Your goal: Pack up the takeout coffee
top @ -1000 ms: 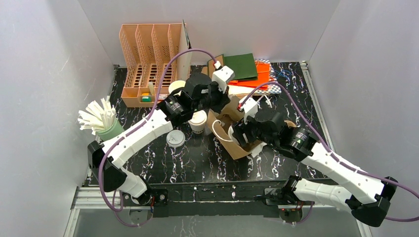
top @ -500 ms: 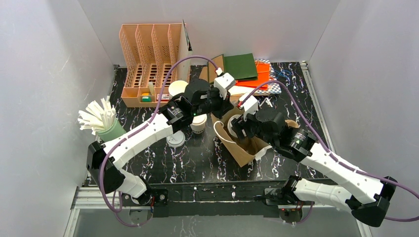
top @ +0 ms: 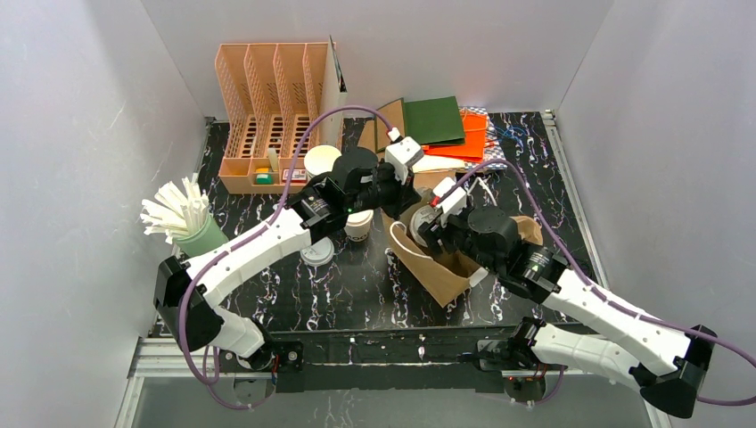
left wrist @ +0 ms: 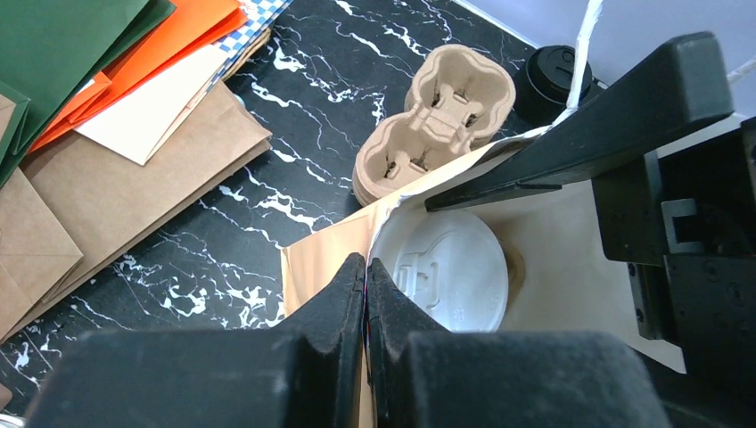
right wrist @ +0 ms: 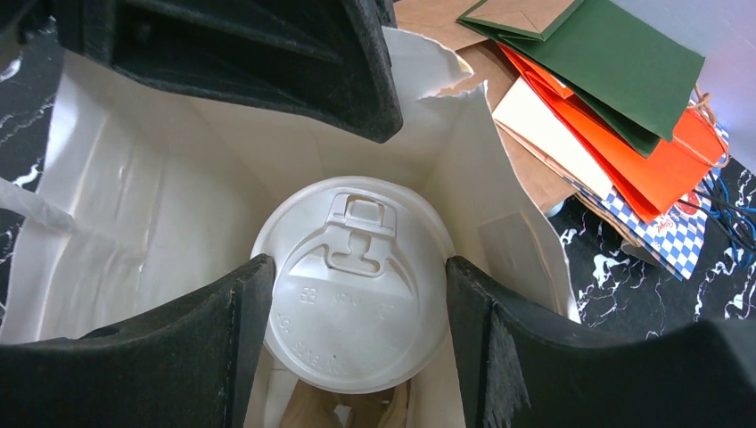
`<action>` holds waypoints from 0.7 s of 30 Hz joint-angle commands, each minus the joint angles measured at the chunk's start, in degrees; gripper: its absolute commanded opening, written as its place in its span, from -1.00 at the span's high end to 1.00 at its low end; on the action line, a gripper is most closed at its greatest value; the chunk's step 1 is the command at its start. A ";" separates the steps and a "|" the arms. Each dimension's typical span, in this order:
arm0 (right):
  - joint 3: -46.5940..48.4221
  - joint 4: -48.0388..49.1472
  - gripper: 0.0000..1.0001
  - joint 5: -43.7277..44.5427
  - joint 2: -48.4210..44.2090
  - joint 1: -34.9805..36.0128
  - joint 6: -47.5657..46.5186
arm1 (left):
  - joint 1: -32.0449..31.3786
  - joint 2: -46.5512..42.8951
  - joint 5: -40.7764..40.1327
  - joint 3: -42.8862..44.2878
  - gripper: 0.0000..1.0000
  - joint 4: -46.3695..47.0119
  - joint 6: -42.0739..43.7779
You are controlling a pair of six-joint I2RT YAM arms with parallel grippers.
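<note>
1. Right gripper [right wrist: 357, 272] is seen lowered into the mouth of a brown paper bag [top: 439, 272] with a white lining. Its two black fingers [right wrist: 223, 357] are spread wide and pressed against opposite sides of a takeout coffee cup [right wrist: 357, 312] capped with a round white plastic sip lid, so the cup is held.
2. That takeout coffee cup is found upright inside the bag, between its walls. The lid's sip tab is turned towards the far wall, and brown paper is glimpsed below the cup.
3. Left gripper [left wrist: 365, 265] is shown fully closed, its fingertips pinched on the bag's torn upper rim, just beside the lid.
4. The brown paper bag is propped open on a black, white-veined marble-patterned table [top: 357, 294], between the two arms.
5. A second small paper cup [top: 358, 225], also capped in white, is seen standing on the table just left of the bag, partly hidden by the left arm. A loose flat white lid [top: 316, 252] is laid near it.
6. A moulded beige pulp cup carrier [left wrist: 437, 125] and a round black lid [left wrist: 557, 71] are placed beyond the bag. Flat green, orange and brown paper sleeves [right wrist: 615, 62] are stacked at the far side.
7. A peach slotted organiser rack [top: 267, 98] is set at the far left. A pale green cup packed with white sticks [top: 183, 223] is placed near the left edge.
</note>
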 commanded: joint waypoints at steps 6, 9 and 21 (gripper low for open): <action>-4.89 6.72 0.42 -1.90 -0.32 -0.09 -1.92 | -0.23 -3.67 1.83 -2.21 1.00 -0.23 -0.65; -6.59 7.85 0.42 -1.83 -0.48 -0.10 -1.72 | -0.23 -3.77 1.86 -2.46 1.00 -0.95 -0.65; -3.39 0.21 0.46 -7.09 -1.75 -0.10 2.56 | -0.06 -3.53 -3.64 0.00 1.00 -4.25 -1.26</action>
